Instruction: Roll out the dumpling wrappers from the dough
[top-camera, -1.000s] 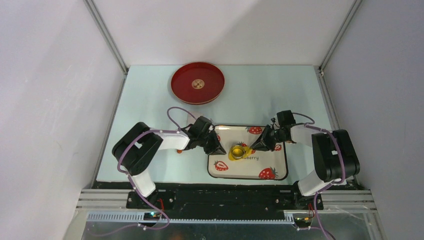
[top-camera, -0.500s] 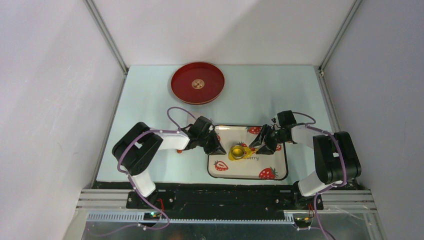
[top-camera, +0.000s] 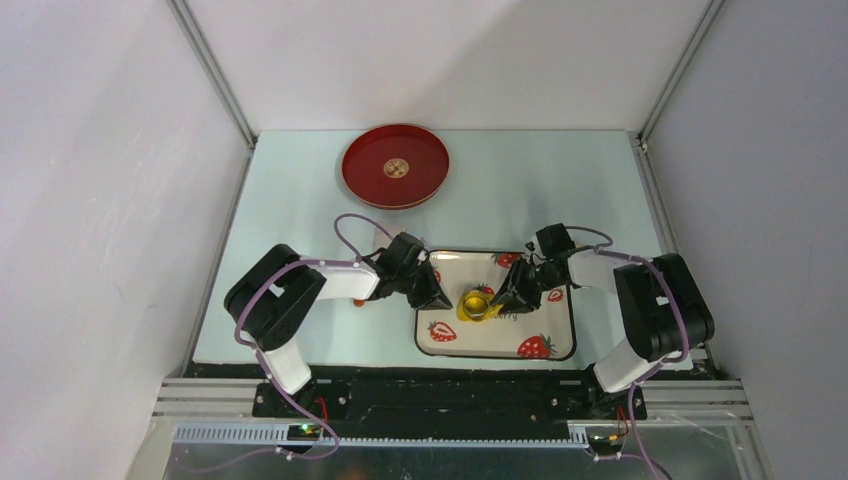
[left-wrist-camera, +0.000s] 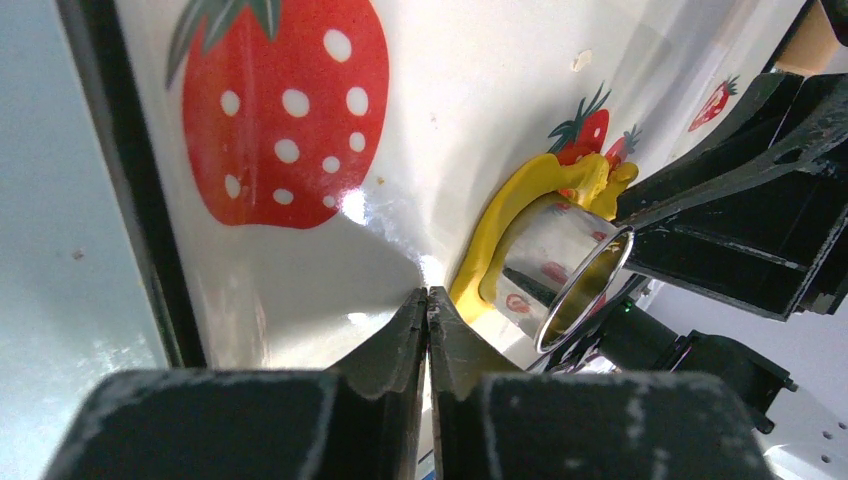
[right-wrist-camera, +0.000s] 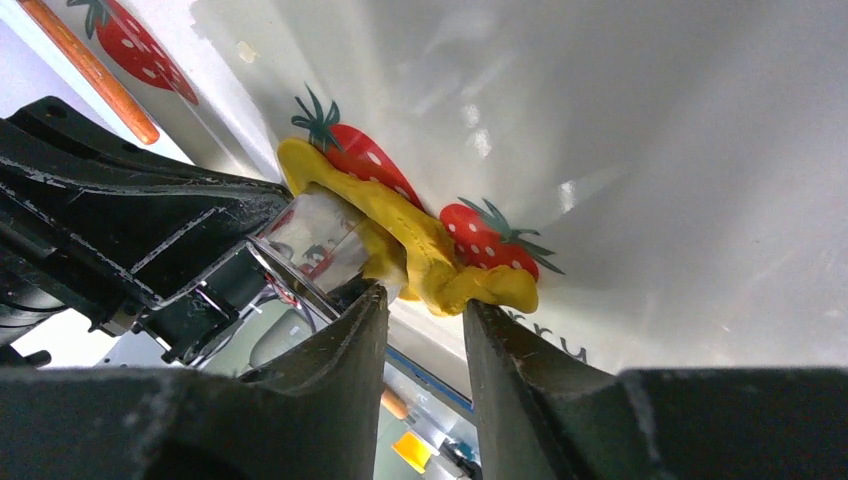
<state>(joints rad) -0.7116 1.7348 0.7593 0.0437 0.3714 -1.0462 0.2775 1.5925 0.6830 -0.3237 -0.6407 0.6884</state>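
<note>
On the white strawberry-printed tray (top-camera: 480, 342): flattened bright-yellow dough (left-wrist-camera: 492, 232), shiny metal ring cutter (left-wrist-camera: 560, 270) pressed into it.
Progress: dough looks rolled flat; no round wrapper visible yet, pulling away the excess left.
Left gripper (left-wrist-camera: 427, 300): fingers pressed together, empty, beside dough.
Right gripper (right-wrist-camera: 425, 300): narrowly parted at dough's edge.
Round red tray (top-camera: 352, 180): empty, small printed emblem at its centre.
</note>
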